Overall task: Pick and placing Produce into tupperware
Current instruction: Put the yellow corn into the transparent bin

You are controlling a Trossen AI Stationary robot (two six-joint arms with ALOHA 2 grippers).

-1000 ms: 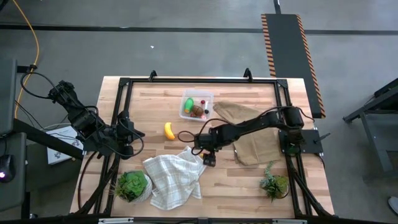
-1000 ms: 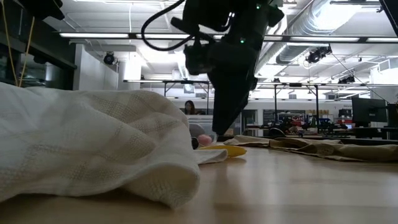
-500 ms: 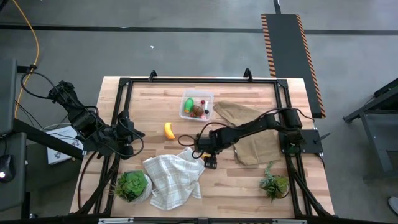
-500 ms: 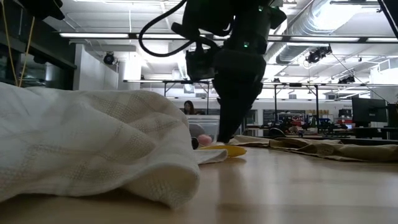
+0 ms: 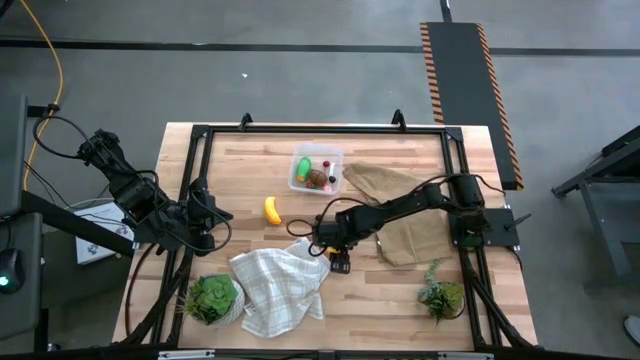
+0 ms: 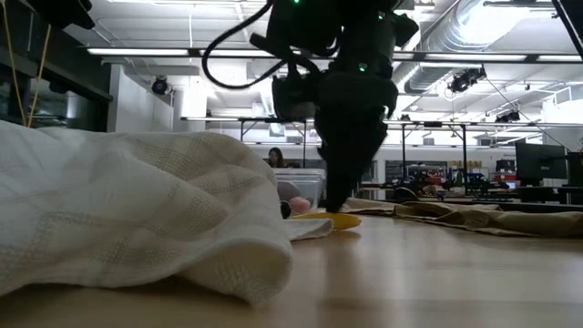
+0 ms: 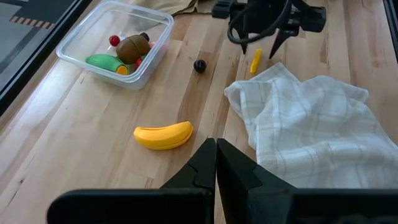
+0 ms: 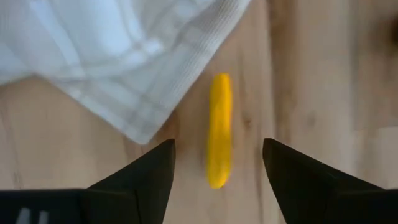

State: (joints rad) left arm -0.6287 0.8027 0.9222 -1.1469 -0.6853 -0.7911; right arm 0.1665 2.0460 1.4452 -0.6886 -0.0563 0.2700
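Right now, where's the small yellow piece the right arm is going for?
The small yellow piece lies on the table between the open right gripper fingers, beside the white checked cloth's corner, mid-table in the high view.

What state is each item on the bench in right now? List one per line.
Clear square plastic container: upright, lidless, holding a brown oval, a green piece and a red berry.
Yellow toy banana: lying loose on the wood.
Slim yellow piece: flat on the table, between the open jaws, not gripped.
Dark berry: loose on the wood.
White checked cloth: crumpled.
Right gripper: open, low over the piece.
Left gripper: shut, empty.
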